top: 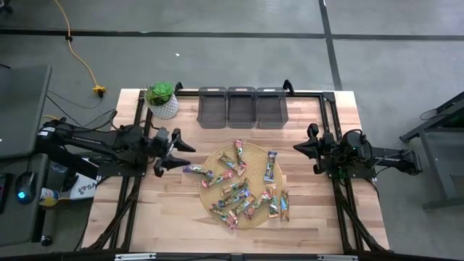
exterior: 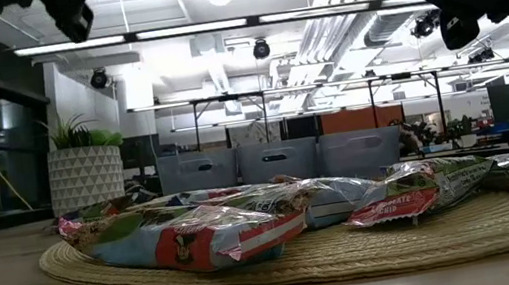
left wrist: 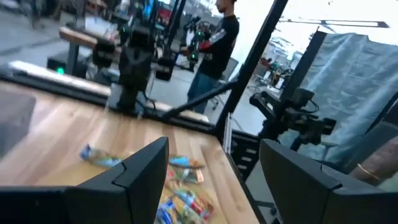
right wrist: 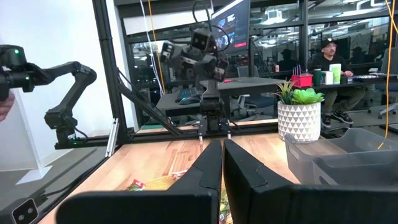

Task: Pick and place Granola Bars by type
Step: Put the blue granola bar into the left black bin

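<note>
Several granola bars (top: 243, 185) in shiny blue, pink and green wrappers lie scattered flat on a round woven mat (top: 217, 158) at the table's middle. One blue bar (top: 194, 171) lies across the mat's left rim. My left gripper (top: 181, 156) hovers open above the table, just left of the mat, and holds nothing; its wrist view looks over the bars (left wrist: 180, 202) between its fingers. My right gripper (top: 301, 147) waits shut at the right of the mat, also raised, with the bars (right wrist: 140, 184) low in front of it. In the low view the bars (exterior: 188, 238) rest on the mat (exterior: 351, 249).
Three grey bins (top: 241, 107) stand side by side at the table's far edge. A potted plant (top: 162, 100) stands at the far left corner. Bare wood lies near and left of the mat. People show in the room beyond the table.
</note>
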You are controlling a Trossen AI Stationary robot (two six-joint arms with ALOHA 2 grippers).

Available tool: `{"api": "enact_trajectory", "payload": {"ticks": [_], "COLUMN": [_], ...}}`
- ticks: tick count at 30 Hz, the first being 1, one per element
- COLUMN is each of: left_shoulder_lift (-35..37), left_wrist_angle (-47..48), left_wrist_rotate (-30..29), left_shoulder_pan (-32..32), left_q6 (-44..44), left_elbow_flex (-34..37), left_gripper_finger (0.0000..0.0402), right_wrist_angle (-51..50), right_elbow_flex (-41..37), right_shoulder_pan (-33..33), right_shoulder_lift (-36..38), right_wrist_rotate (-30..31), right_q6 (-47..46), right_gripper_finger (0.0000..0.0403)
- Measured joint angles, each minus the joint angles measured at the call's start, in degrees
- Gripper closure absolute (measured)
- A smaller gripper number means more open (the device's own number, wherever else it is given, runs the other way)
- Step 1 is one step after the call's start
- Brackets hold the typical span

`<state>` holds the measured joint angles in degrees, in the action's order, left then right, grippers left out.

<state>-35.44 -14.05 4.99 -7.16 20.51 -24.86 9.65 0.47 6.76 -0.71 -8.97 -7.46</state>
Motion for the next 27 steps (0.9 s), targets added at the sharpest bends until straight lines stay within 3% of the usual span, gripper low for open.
{"api": "enact_trajectory", "payload": {"ticks": [19, 23, 27], "left_shoulder_lift": [-0.3, -0.2, 0.0], "left_wrist_angle": [0.6, 0.9, 6.8], "left_wrist_rotate": [-5.7, -9.3, -12.0], "left_shoulder_pan": [0.0, 0.0, 0.0], "left_q6": [-0.5, -1.4, -4.4], "left_elbow_flex": [-0.6, -0.6, -2.2], "left_gripper_finger": [0.0153, 0.0153, 0.0153], "right_wrist_angle": [0.0, 0.0, 0.0], "right_elbow_flex": [0.0, 0.0, 0.0], "right_shoulder_pan": [0.0, 0.0, 0.0], "right_shoulder_lift": [0.0, 0.0, 0.0], "right_wrist_rotate": [0.0, 0.0, 0.0], "right_q6": [0.0, 0.0, 0.0], "right_gripper_finger": [0.0402, 0.0402, 0.0402]}}
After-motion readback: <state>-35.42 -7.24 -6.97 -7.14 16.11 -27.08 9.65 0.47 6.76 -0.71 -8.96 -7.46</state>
